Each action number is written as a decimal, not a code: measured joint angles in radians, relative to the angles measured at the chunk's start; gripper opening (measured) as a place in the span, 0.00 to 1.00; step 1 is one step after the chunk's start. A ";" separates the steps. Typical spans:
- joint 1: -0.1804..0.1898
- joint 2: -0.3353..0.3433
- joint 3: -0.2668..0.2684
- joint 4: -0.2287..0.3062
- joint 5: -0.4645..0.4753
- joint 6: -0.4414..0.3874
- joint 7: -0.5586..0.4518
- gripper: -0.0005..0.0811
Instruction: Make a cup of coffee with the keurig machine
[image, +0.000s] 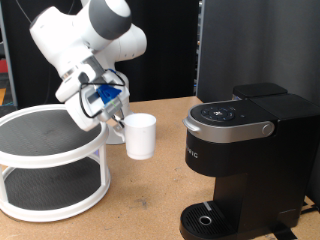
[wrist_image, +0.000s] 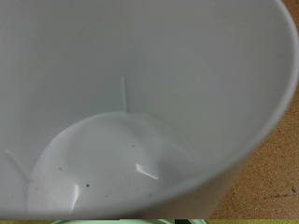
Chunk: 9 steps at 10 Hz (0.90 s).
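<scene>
Between white two-tier stand (image: 50, 165) and keurig machine (image: 245, 150), cup (image: 140, 135) aloft, claw (image: 113, 113) clenched on its handle; open tabletop (image: 150, 200) beneath.

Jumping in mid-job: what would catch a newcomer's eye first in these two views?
In the exterior view, the white cup hangs in mid-air at the gripper, between the two-tier white stand on the left and the black keurig machine on the right. The machine's top is shut, its drip tray bare. The wrist view is almost filled by the cup's inside, empty but for a few dark specks.
</scene>
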 joint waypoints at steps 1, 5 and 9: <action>0.042 0.030 -0.017 0.002 0.044 0.034 -0.027 0.09; 0.219 0.148 -0.100 0.017 0.255 0.140 -0.170 0.09; 0.377 0.300 -0.159 0.066 0.559 0.167 -0.370 0.09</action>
